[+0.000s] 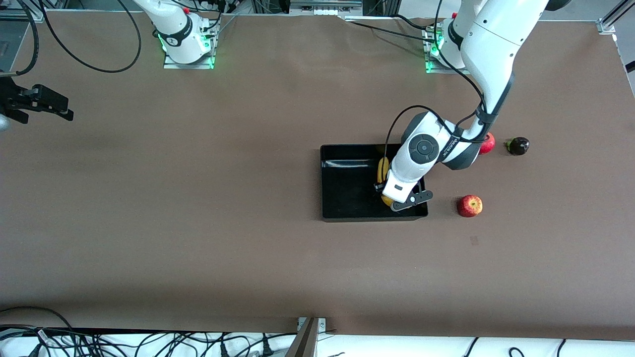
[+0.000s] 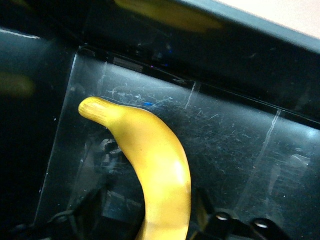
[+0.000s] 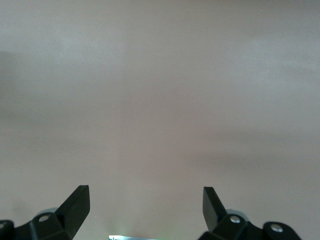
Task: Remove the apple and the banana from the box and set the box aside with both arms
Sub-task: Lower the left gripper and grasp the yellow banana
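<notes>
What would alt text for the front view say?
The left gripper reaches into a black tray at a banana; two apples and a dark fruit lie beside it. The right gripper waits open.

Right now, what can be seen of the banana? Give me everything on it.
The banana is long, curved, smooth and plain yellow, with a rounded tip showing in the left wrist view. It lies inside the black tray, on the scratched glossy floor at the end toward the left arm, running nearer-to-farther from the front camera. The left gripper is down over its nearer part and hides the middle of it, fingers on either side; a firm grip cannot be confirmed.
</notes>
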Tool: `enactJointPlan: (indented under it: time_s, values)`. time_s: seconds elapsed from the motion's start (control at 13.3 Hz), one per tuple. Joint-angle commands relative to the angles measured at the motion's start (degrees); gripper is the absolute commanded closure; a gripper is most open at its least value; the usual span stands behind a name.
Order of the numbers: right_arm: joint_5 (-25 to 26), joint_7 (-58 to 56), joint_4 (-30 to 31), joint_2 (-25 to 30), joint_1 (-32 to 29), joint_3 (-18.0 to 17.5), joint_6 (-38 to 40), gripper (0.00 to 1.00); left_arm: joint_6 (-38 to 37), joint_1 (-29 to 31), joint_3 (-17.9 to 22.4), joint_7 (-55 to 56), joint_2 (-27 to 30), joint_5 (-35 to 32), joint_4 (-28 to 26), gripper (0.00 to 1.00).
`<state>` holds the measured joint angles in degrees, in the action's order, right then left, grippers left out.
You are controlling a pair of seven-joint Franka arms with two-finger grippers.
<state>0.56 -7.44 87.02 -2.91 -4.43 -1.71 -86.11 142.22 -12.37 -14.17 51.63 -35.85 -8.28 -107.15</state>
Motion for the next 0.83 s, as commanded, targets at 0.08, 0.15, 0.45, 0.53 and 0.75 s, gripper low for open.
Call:
enactJointPlan:
  time_s: [0.08,0.15,0.45,0.53,0.75]
  values:
    - [0.50,0.15,-1.15,-0.43,-0.31,-0.22,0.86,0.00,0.60,-0.55,0.29,2.34,-0.10,-3.48,0.10,0.99]
    - [0.50,0.15,-1.15,-0.43,-0.31,-0.22,0.86,0.00,0.60,-0.55,0.29,2.69,-0.01,-4.36,0.10,1.00]
    - [0.50,0.15,-1.15,-0.43,-0.31,-0.14,0.95,0.00,-1.76,-0.55,0.20,2.69,1.30,-4.46,0.62,1.00]
    - [0.41,0.23,-1.15,-0.43,-0.31,-0.14,0.95,0.00,-2.99,-0.55,0.11,2.69,1.91,-4.29,0.97,1.00]
    - [0.50,0.23,-1.15,-0.43,-0.31,-0.22,0.95,0.00,-12.81,-0.99,-0.15,2.60,3.41,-3.23,6.40,1.00]
